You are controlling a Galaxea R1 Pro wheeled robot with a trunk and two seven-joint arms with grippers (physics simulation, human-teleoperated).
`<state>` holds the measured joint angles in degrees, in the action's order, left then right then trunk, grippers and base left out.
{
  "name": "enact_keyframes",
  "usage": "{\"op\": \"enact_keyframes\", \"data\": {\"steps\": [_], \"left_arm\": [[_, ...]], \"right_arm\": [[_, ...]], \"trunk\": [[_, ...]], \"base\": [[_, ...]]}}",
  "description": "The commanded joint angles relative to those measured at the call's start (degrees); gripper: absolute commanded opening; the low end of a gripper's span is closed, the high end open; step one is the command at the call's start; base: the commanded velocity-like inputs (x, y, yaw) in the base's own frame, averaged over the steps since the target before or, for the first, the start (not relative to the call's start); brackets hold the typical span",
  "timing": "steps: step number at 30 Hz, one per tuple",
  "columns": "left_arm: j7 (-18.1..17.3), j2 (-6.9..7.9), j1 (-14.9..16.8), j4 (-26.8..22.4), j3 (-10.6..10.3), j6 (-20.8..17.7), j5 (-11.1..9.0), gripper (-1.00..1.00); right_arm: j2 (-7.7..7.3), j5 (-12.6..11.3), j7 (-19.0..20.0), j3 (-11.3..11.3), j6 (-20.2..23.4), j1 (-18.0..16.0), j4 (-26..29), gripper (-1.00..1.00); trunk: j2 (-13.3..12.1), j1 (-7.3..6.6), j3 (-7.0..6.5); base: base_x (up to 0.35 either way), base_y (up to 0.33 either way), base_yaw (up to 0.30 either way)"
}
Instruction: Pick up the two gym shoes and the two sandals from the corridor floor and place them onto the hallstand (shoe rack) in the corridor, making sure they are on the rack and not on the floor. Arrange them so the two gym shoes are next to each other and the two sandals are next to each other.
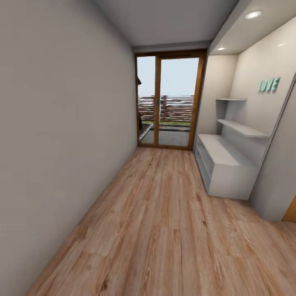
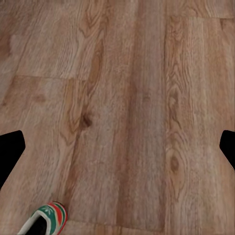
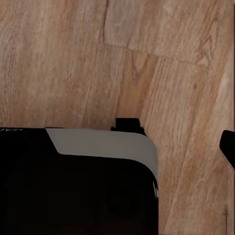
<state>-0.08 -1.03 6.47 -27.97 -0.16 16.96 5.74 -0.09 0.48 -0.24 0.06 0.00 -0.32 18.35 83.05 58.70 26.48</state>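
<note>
One gym shoe (image 2: 45, 219) lies on the wood-plank corridor floor (image 1: 164, 230); the hallstand (image 1: 230, 164) stands on it.

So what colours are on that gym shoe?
White with green stripes and a red-orange heel patch; the gym shoe shows best in the left wrist view.

I'm in a home corridor: plank floor (image 1: 164, 222), a glass door (image 1: 169, 102) at its end, and right of the door a hallstand (image 1: 224, 164) under "LOVE" lettering (image 1: 269, 85).
</note>
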Motion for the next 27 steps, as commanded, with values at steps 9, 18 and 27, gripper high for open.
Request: {"op": "enact_keyframes", "data": {"steps": [9,18,27], "left_arm": [[-0.01,-0.02,0.03,0.02,0.20,0.18,0.59,1.00],[-0.01,-0.02,0.03,0.02,0.24,0.18,0.59,1.00],[-0.01,-0.01,0.03,0.02,0.25,0.18,0.59,1.00]], "right_arm": [[-0.04,0.05,-0.02,-0.30,0.00,-0.02,0.02,1.00],[-0.01,0.05,-0.02,-0.41,0.00,-0.03,0.02,1.00],[-0.02,-0.08,-0.01,-0.41,0.00,-0.03,0.02,1.00]], "trunk": [[0.03,0.03,0.06],[0.03,0.03,0.06],[0.03,0.03,0.06]], "base": [[0.345,-0.098,0.000],[0.336,-0.123,0.000],[0.341,-0.049,0.000]]}}
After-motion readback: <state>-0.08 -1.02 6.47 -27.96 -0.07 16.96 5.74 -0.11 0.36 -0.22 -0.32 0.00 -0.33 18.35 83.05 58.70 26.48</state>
